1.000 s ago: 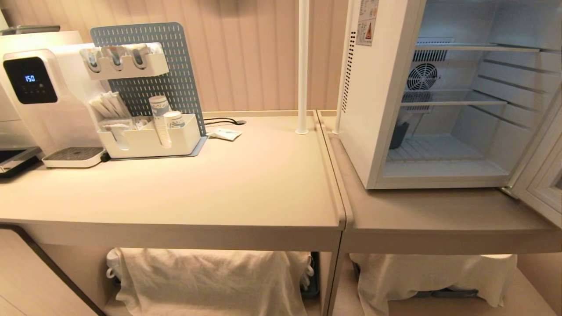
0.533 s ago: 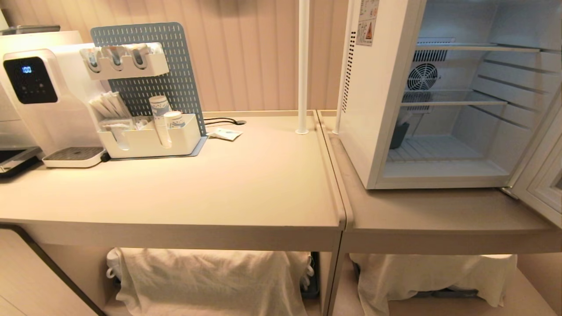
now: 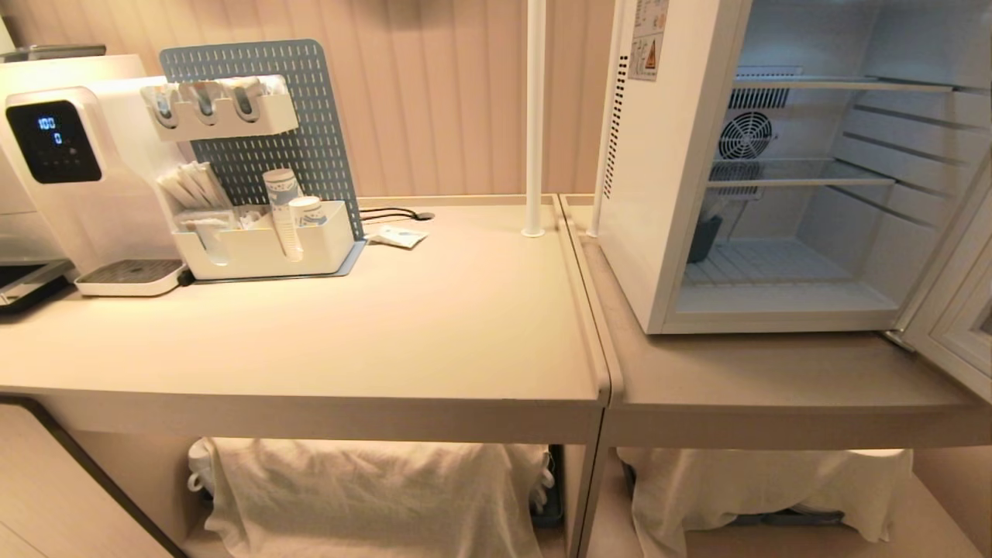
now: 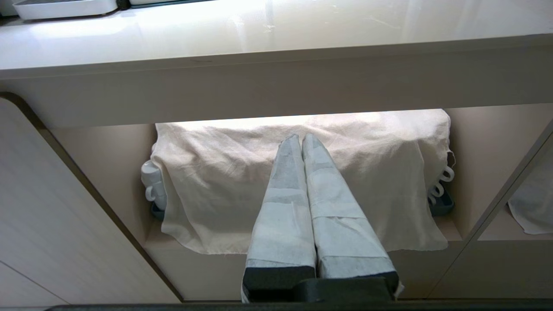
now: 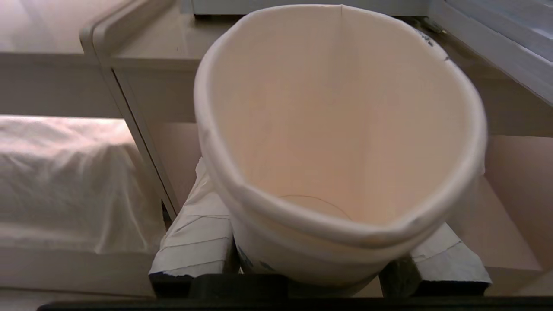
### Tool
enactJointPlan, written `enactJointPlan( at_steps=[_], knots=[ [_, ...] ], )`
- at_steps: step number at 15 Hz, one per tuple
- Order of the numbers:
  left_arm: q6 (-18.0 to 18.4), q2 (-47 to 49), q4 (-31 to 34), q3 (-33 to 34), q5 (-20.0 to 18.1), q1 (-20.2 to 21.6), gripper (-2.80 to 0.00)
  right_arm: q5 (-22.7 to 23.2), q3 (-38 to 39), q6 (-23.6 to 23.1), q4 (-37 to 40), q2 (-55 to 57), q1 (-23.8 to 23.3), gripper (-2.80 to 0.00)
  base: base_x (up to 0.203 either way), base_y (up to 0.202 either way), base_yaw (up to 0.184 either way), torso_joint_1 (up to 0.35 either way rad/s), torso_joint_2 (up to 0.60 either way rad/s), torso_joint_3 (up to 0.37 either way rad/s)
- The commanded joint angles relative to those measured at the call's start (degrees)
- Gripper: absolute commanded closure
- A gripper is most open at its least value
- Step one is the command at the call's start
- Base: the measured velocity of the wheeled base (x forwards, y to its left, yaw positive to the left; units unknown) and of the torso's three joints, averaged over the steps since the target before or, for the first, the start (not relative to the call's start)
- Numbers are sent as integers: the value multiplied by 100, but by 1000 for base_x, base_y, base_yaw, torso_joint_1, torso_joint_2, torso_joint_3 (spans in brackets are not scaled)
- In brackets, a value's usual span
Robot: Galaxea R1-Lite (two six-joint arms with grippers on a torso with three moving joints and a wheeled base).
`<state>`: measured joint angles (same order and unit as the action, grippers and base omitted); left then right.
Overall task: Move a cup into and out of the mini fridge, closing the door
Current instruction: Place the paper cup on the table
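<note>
Neither arm shows from the head camera; both hang low, below the front edge of the surface [image 3: 465, 341]. The right tool [image 5: 319, 276] pinches the cup [image 5: 337, 129] low on its wall, one taped finger [image 5: 194, 242] on either side, the mouth open toward the wrist camera and the cup empty inside. The rim looks slightly squashed out of round, so the hold seems firm. The left tool [image 4: 301, 142] is pressed together on nothing, pointing at the draped cloth [image 4: 302, 181] over the lower shelf, where white mugs [image 4: 151, 183] peek out at the edge. The mini fridge [image 3: 674, 194] stands at about 2 o'clock on the surface, its door [image 3: 957, 310] swung wide at 3 o'clock, wire shelves bare, a dark container [image 3: 704, 237] in the back corner of the floor compartment. The stacked cups [image 3: 280, 209] sit in the white organiser [image 3: 263, 248] at 10 o'clock, beside the hot-water dispenser [image 3: 70, 170]. Judgement: the cup is in hand with the fridge open, so it may be about to go in; the frames alone do not tell. If going in, the next move calls for lifting the cup above the surface edge, keeping it upright, and clearing the open door on the way toward 2 o'clock.
</note>
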<state>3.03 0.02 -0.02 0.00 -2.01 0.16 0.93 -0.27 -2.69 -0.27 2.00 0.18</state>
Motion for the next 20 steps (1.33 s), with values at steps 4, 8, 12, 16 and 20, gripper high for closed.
enactJointPlan(
  at_steps=[4,8,12,16,20],
  knots=[
    [-4,-2,-6,0,-1,2,0,13,36,-170,-8,-200,17,0,0,0,0,0,0,0],
    [156,-2,20,0,-5,2,0,-5,36,-100,9,-200,17,0,0,0,0,0,0,0],
    [154,-2,48,-6,13,2,0,-5,27,-100,9,-200,17,0,0,0,0,0,0,0],
    [-180,-2,4,0,104,2,0,-5,36,-100,9,-200,9,0,-1,140,-3,1,1,2],
    [-250,-2,-15,0,166,2,0,4,36,-117,9,-200,17,0,0,195,1,4,1,2]
  ],
)
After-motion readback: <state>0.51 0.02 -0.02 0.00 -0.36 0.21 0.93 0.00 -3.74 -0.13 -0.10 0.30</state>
